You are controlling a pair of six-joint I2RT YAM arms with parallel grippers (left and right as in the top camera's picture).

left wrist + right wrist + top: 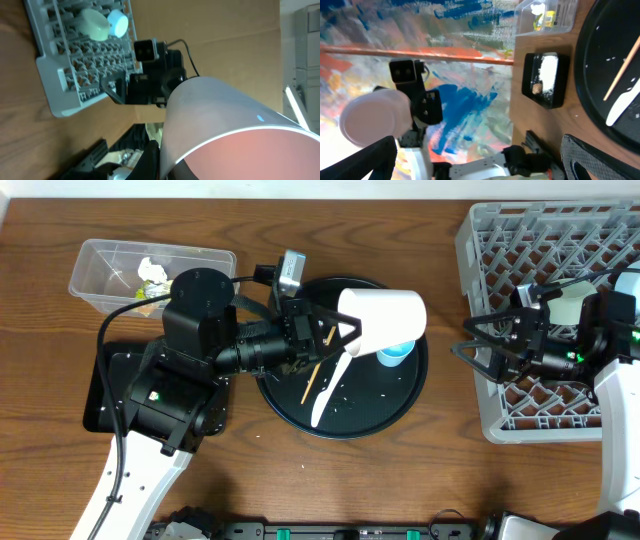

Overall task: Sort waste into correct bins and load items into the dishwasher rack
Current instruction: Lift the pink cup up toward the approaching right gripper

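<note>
My left gripper (345,332) is shut on the rim of the pink-white cup (385,315), holding it on its side above the large round black tray (400,405). In the left wrist view the cup (225,125) fills the lower right of the frame. On the round tray lie the blue cup (395,353), the white spoon (330,395) and the chopstick (318,370). The grey dishwasher rack (540,270) stands at the right. It holds the mint-white bowl (95,24) and the light-blue bowl (119,22). My right gripper (470,350) stands open and empty at the rack's left edge, facing the cup (375,120).
The clear tub (150,275) at the back left holds a tissue (152,270) and a yellow-green wrapper (145,292). The shallow black tray (545,80), mostly under my left arm in the overhead view, holds white rice (548,72) and a brown lump (536,88). Loose rice grains dot the round tray.
</note>
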